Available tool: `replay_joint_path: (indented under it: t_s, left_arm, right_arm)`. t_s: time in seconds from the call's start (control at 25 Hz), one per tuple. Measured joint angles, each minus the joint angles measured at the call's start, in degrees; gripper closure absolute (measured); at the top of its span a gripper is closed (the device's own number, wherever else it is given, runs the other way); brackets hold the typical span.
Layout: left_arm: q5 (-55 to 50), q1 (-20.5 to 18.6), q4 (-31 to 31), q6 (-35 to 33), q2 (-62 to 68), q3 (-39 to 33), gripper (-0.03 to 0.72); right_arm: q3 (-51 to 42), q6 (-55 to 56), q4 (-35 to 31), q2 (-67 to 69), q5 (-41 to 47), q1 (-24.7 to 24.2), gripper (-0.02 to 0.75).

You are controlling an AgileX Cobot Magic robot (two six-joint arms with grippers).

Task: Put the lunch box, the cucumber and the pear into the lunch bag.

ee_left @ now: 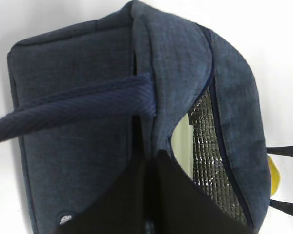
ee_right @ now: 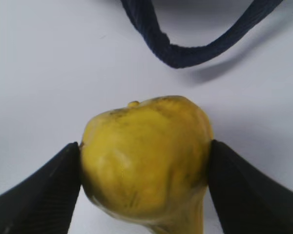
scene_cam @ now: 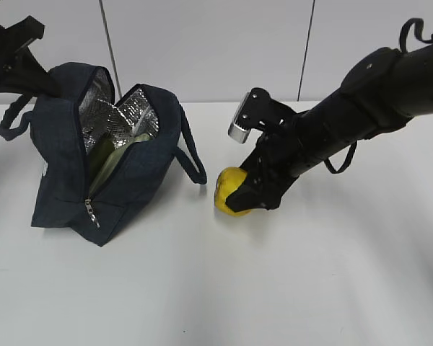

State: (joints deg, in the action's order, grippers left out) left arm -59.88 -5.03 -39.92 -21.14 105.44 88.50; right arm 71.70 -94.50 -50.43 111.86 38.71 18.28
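Observation:
The navy lunch bag [scene_cam: 133,191] stands open at the left and shows its foil lining. Inside it lie the pale green lunch box [scene_cam: 124,151] and the dark green cucumber [scene_cam: 99,162]. My left gripper [scene_cam: 45,85] is at the bag's far top edge. In the left wrist view it [ee_left: 149,170] is shut on the bag's rim [ee_left: 151,131], with the lunch box [ee_left: 182,141] visible in the opening. My right gripper [scene_cam: 250,197] is shut on the yellow pear [scene_cam: 231,191] a little above the table right of the bag. Its fingers [ee_right: 44,190] press both sides of the pear [ee_right: 144,156].
One bag handle [scene_cam: 195,155] hangs toward the pear and lies on the white table just beyond it in the right wrist view [ee_right: 185,53]. The other handle [ee_left: 73,109] runs across the bag's side. A white wall stands behind the table.

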Motion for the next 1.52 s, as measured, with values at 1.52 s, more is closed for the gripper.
replay_joint_path:
  t_s: [1.52]
  left_arm:
    - [0.0, 0.0, -0.7, 0.0, 0.0, 0.0, 0.681]
  right_arm:
    - [29.6, -1.6, -31.9, 14.5, 0.2, 8.8, 0.07]
